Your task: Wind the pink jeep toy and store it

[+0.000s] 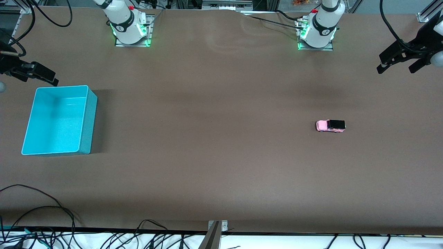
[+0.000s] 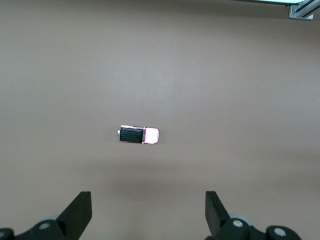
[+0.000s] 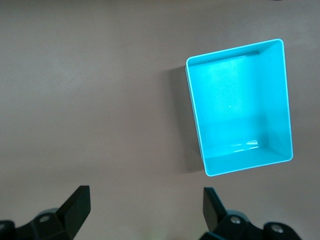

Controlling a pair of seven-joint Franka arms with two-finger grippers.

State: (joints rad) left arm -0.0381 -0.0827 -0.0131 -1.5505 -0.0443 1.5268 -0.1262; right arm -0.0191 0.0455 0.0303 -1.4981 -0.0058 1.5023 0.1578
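1. The pink jeep toy (image 1: 330,126) sits on its wheels on the table (image 1: 214,138), toward the left arm's end, well apart from the turquoise bin (image 1: 88,119) at the right arm's end.
2. Left gripper (image 1: 398,65) hangs open and empty above the table edge near the jeep; right gripper (image 1: 38,74) hangs open and empty beside the bin.
3. Best approach: left gripper comes down over the jeep and pinches its flanks, not the roof (tiny target, centre it).
4. Jeep: hard, glossy, boxy, black flat roof. Bin: smooth, rigid, rectangular, empty. Table: matte brown.
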